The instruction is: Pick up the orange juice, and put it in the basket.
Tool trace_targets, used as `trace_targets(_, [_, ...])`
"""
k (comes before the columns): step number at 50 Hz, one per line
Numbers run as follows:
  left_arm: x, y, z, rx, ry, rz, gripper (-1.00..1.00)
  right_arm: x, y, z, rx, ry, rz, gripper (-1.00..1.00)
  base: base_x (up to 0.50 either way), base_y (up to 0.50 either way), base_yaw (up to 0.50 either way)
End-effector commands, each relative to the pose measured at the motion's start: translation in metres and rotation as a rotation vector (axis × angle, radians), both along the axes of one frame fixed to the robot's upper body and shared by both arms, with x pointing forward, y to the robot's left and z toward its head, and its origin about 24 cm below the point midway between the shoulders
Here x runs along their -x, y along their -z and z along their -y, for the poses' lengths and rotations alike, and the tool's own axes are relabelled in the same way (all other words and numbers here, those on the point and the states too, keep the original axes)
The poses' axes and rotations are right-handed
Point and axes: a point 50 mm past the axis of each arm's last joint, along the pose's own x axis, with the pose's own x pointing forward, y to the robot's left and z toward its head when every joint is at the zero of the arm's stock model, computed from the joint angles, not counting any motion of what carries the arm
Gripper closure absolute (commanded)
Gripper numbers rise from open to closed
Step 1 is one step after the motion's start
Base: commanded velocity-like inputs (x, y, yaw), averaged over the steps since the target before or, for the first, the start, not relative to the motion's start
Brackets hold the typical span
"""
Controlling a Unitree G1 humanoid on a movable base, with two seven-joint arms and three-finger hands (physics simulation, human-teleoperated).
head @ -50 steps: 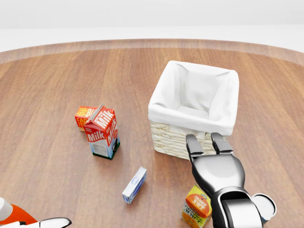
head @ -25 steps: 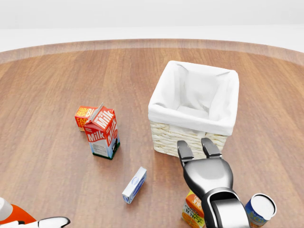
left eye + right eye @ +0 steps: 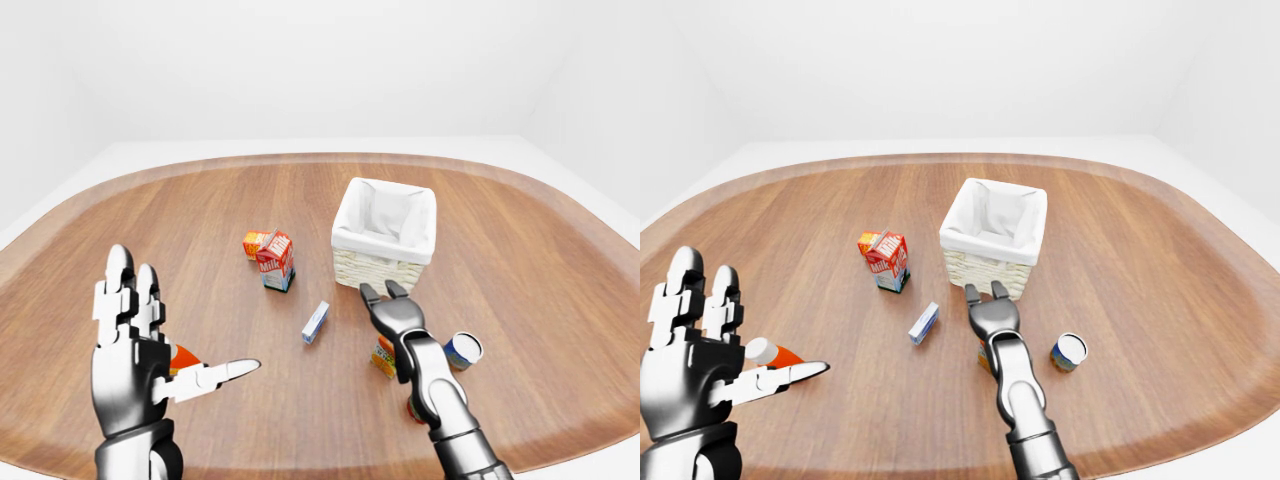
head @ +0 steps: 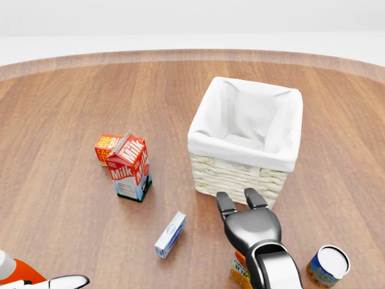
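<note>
The task is at its start: the orange juice carton (image 3: 383, 357) stands on the tabletop (image 3: 520, 260), not yet gripped, and the basket (image 4: 246, 139) holds nothing that can be seen but its white cloth lining.

Taking the basket as the landmark, the juice carton sits just below its near wall in the head view, a little apart from the wicker, and is mostly hidden behind the robot's right hand (image 4: 248, 224). That hand hovers over the carton with its fingers (image 4: 225, 203) extended toward the basket wall; they are spread and closed on nothing, and whether the palm touches the carton top cannot be told. A small can (image 4: 328, 265) stands to the right of the carton, lower right of the basket. A milk carton (image 4: 130, 166) with a smaller orange box (image 4: 105, 148) tucked beside it stands well to the left of the basket, and a small blue and white packet (image 4: 171, 234) lies flat to the basket's lower left.

The left hand (image 3: 140, 340) is held up far left of the basket, open flat, thumb out, holding nothing. An orange bottle with a white cap (image 3: 772, 354) lies near it.

Everything is left to do, by my reading: lower the right hand around the carton, close on it, lift it clear of the rim and release it inside the lining.
</note>
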Motion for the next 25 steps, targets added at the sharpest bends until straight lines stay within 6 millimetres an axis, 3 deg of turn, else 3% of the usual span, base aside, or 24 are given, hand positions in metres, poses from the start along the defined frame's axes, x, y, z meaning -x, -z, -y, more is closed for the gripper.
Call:
trace_targets(1, [0.000,0.000,0.000,0.000,-0.001,0.001,-1.00,-0.004,0.017,0.001,-0.006,-0.004,-0.042,-1.00,0.00,0.00,0.00])
trace_targets(25, [0.001,0.000,0.000,0.000,0.001,0.000,-1.00,-0.006,0.041,0.012,-0.037,0.029,-0.097,-1.00,0.00,0.00,0.00])
